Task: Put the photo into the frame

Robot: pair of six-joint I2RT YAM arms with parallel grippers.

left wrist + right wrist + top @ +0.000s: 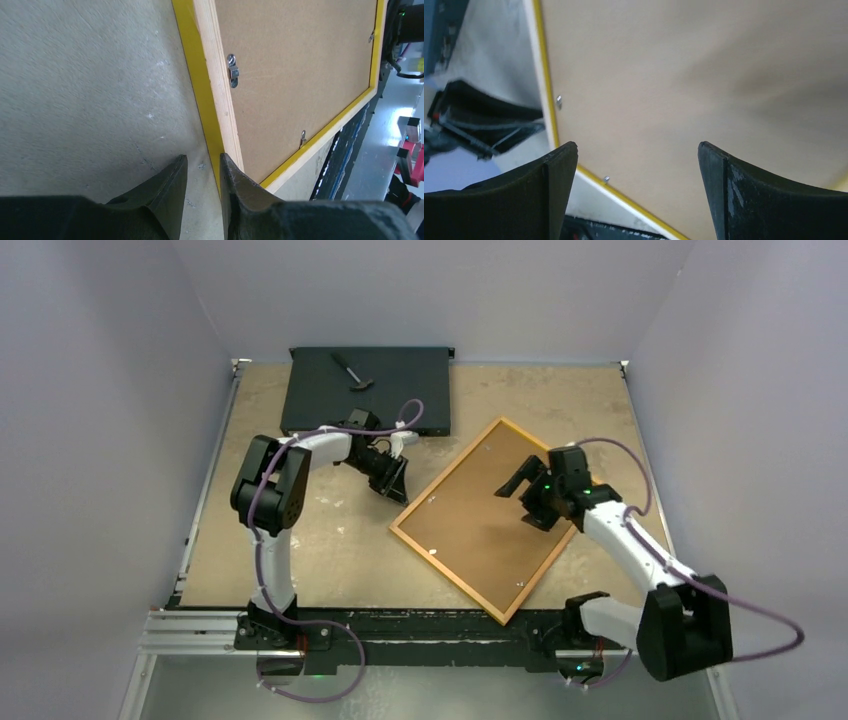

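The frame (445, 574) lies face down and askew on the table, right of centre, yellow border up. The brown backing board (470, 530) fills its back, with small metal clips (233, 70) along the edge. The photo is hidden. My left gripper (398, 490) is low at the frame's left edge, jaws a little apart and empty. In the left wrist view (202, 167) its right finger touches the yellow border (197, 85). My right gripper (515, 483) hovers over the backing board (674, 75), wide open and empty in the right wrist view (636, 150).
A flat black box (366, 390) lies at the back of the table with a small hammer (350, 370) on it. Grey walls close in the left, back and right. A black rail (400, 625) runs along the near edge.
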